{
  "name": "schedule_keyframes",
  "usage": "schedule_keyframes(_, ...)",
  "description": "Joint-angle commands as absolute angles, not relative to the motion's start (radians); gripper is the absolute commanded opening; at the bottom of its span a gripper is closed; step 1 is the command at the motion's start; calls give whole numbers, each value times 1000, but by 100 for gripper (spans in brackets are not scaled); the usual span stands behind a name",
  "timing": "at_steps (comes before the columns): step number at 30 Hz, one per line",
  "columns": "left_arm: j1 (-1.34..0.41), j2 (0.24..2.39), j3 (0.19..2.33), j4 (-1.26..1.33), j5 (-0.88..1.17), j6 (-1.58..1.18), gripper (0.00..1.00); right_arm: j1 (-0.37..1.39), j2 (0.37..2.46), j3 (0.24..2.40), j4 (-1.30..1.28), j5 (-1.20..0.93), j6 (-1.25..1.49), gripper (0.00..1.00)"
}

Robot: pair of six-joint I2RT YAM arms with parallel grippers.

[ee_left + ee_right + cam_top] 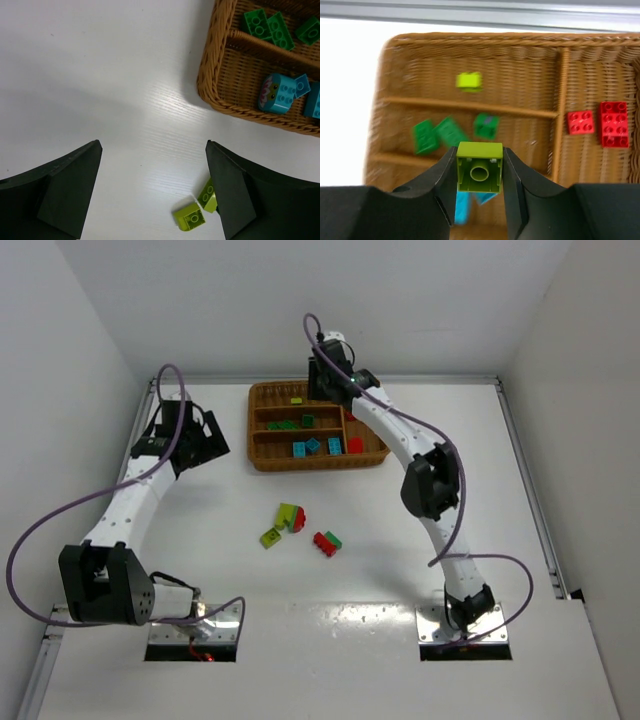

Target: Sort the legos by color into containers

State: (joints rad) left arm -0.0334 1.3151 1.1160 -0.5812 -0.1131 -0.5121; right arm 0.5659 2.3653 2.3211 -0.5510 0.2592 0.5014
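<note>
Brick [479,172], lime, clamped in right gripper [479,159], apparently hidden in top view; left gripper [152,160] wide, empty.

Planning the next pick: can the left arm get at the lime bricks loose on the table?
Probably yes: its fingers stand open and empty, and the lime bricks lie uncovered lower down, well off to their right.

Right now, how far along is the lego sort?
Partly done: wicker tray holds a lone lime brick, dark green bricks, cyan bricks and red bricks in separate slots. In hand: right gripper grips a second lime brick above the tray; left gripper open, empty. Left: loose bricks on the table, lime, red, green.
</note>
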Motion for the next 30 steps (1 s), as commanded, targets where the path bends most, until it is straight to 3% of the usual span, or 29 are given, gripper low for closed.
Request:
schedule_keyframes(1, -25, 1282, 1108, -584, -118, -500, 92, 529, 2454, 2395, -543, 195, 528, 27)
schedule_keyframes(9, -25, 1313, 1089, -575, -104, -482, 92, 529, 2489, 2344, -188, 219, 496, 30)
schedule_keyframes(13, -25, 1322, 1089, -575, -104, -482, 92, 511, 2582, 2447, -175, 219, 506, 31)
schedule_keyframes(25, -25, 1361, 1089, -575, -104, -463, 92, 468, 2714, 2479, 53, 230, 577, 32)
schedule_keyframes(28, -25, 1384, 1089, -575, -104, -463, 92, 459, 2740, 2508, 45, 230, 577, 45)
schedule_keyframes(29, -25, 1384, 1089, -575, -104, -463, 92, 459, 2740, 2508, 31, 230, 577, 62)
schedule_keyframes(30, -25, 1384, 1089, -575, -94, -463, 92, 459, 2740, 2508, 31, 230, 577, 68)
